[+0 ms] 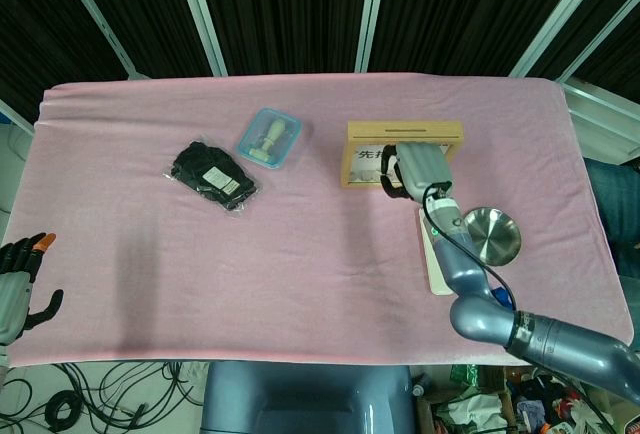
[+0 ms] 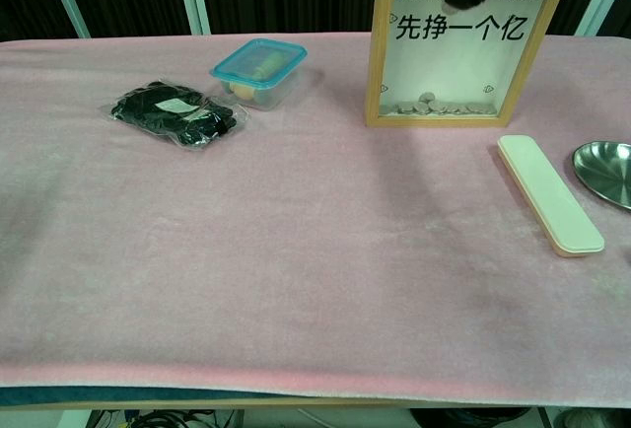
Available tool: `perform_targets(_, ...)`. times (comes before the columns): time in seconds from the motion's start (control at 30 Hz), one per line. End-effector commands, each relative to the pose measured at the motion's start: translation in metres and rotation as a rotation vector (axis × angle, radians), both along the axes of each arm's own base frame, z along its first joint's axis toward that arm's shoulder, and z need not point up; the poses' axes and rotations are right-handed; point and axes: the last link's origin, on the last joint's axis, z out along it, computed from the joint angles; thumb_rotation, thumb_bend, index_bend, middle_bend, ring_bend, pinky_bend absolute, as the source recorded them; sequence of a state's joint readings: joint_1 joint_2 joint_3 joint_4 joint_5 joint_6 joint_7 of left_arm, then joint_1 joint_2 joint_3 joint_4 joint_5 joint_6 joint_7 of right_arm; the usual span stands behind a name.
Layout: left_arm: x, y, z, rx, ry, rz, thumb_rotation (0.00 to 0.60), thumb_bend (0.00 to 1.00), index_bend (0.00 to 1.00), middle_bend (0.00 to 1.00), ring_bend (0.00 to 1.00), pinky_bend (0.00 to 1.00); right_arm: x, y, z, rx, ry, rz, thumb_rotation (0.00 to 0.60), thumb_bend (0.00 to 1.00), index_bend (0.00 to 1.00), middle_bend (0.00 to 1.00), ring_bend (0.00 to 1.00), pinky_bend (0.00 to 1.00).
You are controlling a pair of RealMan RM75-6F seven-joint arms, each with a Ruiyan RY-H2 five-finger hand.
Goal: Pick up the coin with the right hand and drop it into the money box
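A wooden-framed money box (image 2: 465,43) with a clear front is stood upright near the worktop's far edge; coins (image 2: 434,107) are seen at its bottom.

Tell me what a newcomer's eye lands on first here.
The right hand, fingers curled, hangs over the wooden money box at the back of the pink table; whether it holds a coin cannot be told. To the left lie a black bag and a blue-lidded container.

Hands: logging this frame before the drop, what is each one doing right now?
Left hand: open, fingers apart, holding nothing, at the table's left edge.
Right hand: raised at the money box, fingers curled; a coin cannot be made out.
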State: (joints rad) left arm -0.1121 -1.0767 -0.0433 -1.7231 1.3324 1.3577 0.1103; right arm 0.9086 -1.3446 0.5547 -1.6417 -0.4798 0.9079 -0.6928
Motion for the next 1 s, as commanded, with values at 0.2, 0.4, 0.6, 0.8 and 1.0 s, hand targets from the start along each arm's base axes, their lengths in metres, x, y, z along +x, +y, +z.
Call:
perform_targets(0.2,-0.002,0.001,0.001,0.007,0.003,0.021,0.600,0.40,0.10,0.04,0.03,0.00,0.030,-0.046,0.030,-0.009,0.057,0.000,0.600,0.43,0.66,0.92,0.98,1.00)
perform_targets(0.4,-0.002,0.002,0.001,0.007,0.009,0.022,0.600,0.40,0.10,0.04,0.03,0.00,0.036,-0.062,0.032,0.003,0.057,-0.019,0.600,0.43,0.66,0.92,0.98,1.00)
perform_targets(0.6,-0.002,0.002,0.002,0.013,0.009,0.027,0.600,0.40,0.10,0.04,0.03,0.00,0.032,-0.070,0.033,0.010,0.092,-0.036,0.600,0.43,0.66,0.92,0.98,1.00)
perform_targets(0.8,-0.002,0.002,0.002,0.014,0.012,0.026,0.600,0.40,0.10,0.04,0.03,0.00,0.025,-0.077,0.034,0.011,0.123,-0.048,0.600,0.43,0.67,0.92,0.98,1.00)
perform_targets(1.0,-0.002,0.001,0.002,0.016,0.015,0.027,0.600,0.40,0.10,0.04,0.03,0.00,0.020,-0.079,0.035,0.008,0.139,-0.050,0.600,0.43,0.67,0.92,0.98,1.00)
